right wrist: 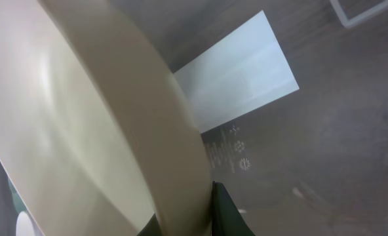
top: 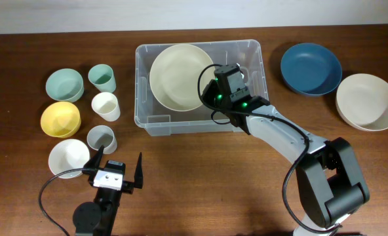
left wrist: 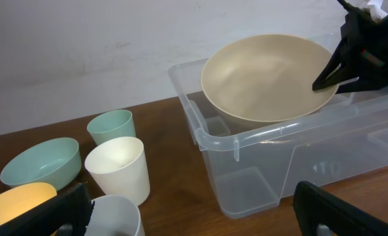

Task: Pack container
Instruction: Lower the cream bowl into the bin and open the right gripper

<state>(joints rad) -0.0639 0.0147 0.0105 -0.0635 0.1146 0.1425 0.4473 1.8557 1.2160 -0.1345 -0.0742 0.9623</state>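
The clear plastic container [top: 156, 120] stands at the table's middle back; it also shows in the left wrist view [left wrist: 259, 141]. My right gripper [top: 210, 90] is shut on the rim of a large cream bowl [top: 176, 75] and holds it tilted over the container's left half. In the right wrist view the cream bowl [right wrist: 82, 118] fills the left side, pinched between my fingers [right wrist: 194, 219], with the container's white base label [right wrist: 236, 82] below. My left gripper [top: 118, 169] is open and empty near the front edge, right of the white bowl [top: 68, 157].
Left of the container stand a green bowl [top: 64, 84], a yellow bowl [top: 60, 118], a green cup [top: 102, 77], a white cup [top: 105, 105] and a grey cup [top: 101, 138]. A blue bowl [top: 310, 68] and a cream bowl [top: 368, 101] sit at the right.
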